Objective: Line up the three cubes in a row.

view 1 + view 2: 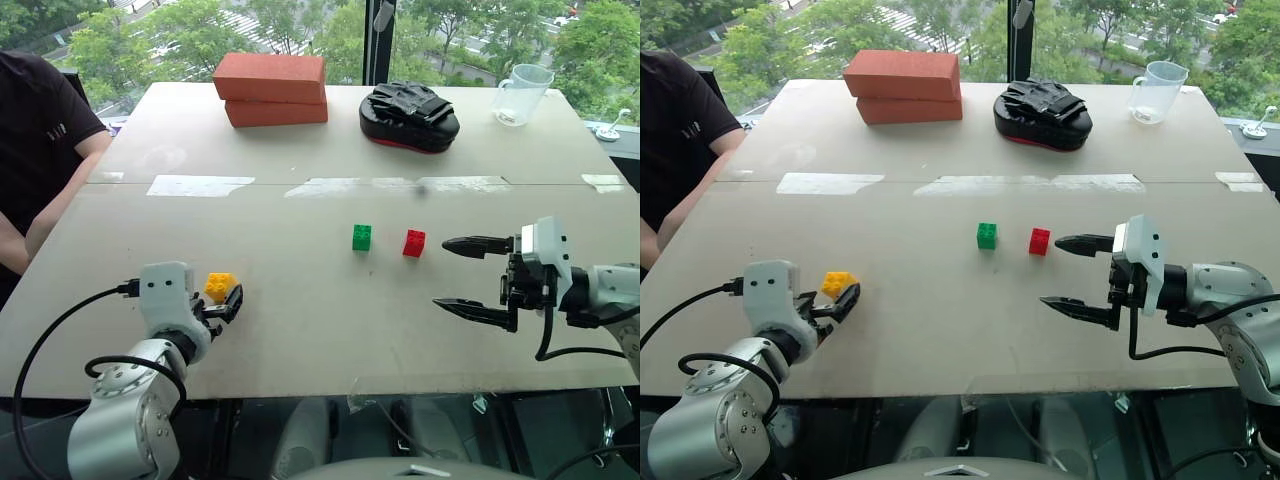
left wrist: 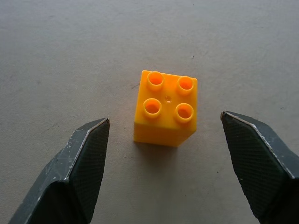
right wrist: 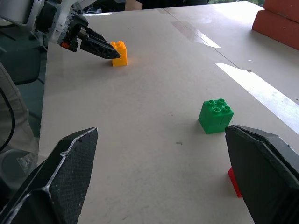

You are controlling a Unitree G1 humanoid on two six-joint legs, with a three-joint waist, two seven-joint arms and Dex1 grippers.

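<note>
Green cube (image 1: 362, 237) and red cube (image 1: 414, 243) sit side by side mid-table; yellow cube (image 1: 219, 286) lies apart at eight o'clock, framed untouched by the left gripper's (image 1: 232, 300) spread fingers, seemingly for pickup; right gripper (image 1: 462, 278) gapes empty at three o'clock

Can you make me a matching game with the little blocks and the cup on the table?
Things:
1. yellow cube
2. green cube
3. red cube
4. cup

Places:
A. far right corner of the table
B. just in front of the right gripper
C. between the open left gripper's fingers
D. beside the red cube, on its left

Pairs: 1-C, 2-D, 3-B, 4-A
</note>
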